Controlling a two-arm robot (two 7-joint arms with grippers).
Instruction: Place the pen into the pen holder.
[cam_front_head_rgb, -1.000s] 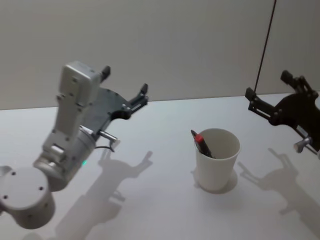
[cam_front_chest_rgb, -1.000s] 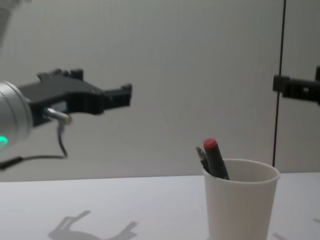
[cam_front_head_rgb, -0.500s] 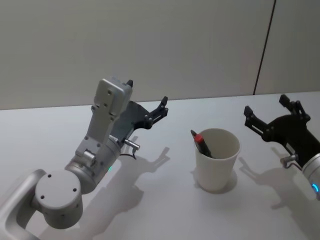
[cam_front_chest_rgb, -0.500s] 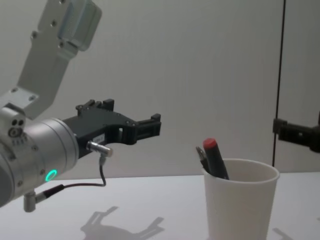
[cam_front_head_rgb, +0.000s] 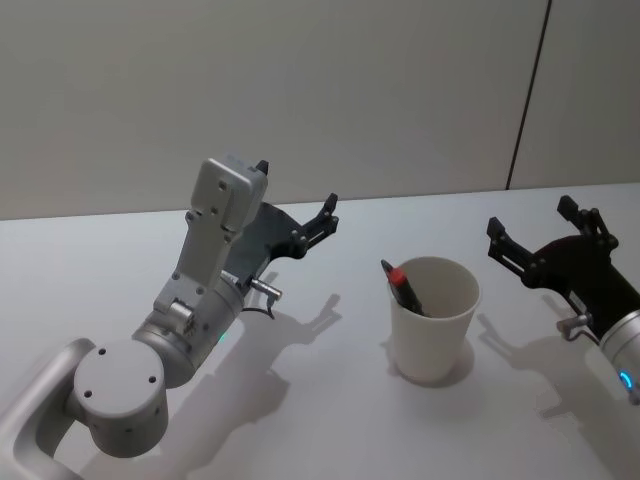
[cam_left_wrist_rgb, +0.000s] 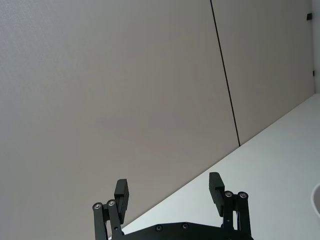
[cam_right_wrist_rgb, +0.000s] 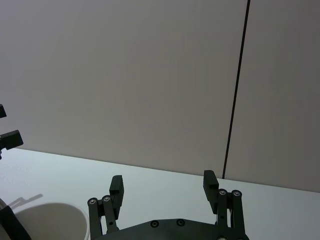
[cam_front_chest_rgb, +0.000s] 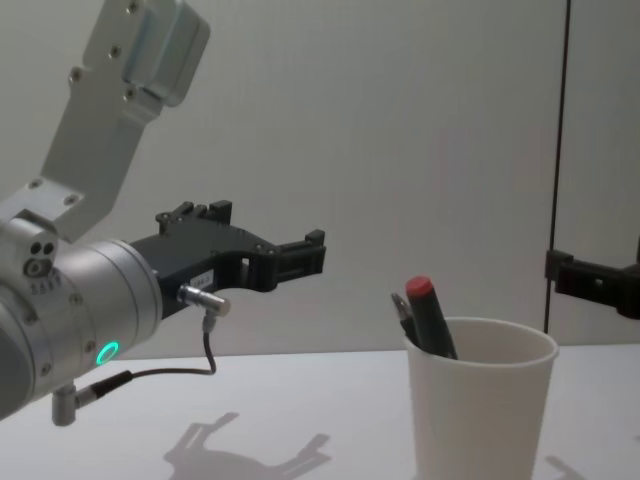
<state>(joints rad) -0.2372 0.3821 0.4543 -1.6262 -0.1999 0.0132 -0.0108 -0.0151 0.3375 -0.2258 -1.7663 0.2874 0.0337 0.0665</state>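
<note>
Right gripper (cam_front_head_rgb: 545, 232) slightly lower, open — pen (cam_front_head_rgb: 404, 287) unmoved in pen holder (cam_front_head_rgb: 434, 320)

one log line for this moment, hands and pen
pen: in pen holder, red end up | left hand: open, empty, raised | right hand: open, empty, beside holder

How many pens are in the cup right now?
2 visible, both leaning against the left inner rim of the pen holder: a red-capped pen and a darker one just beside it. More could be hidden below the rim.
</note>
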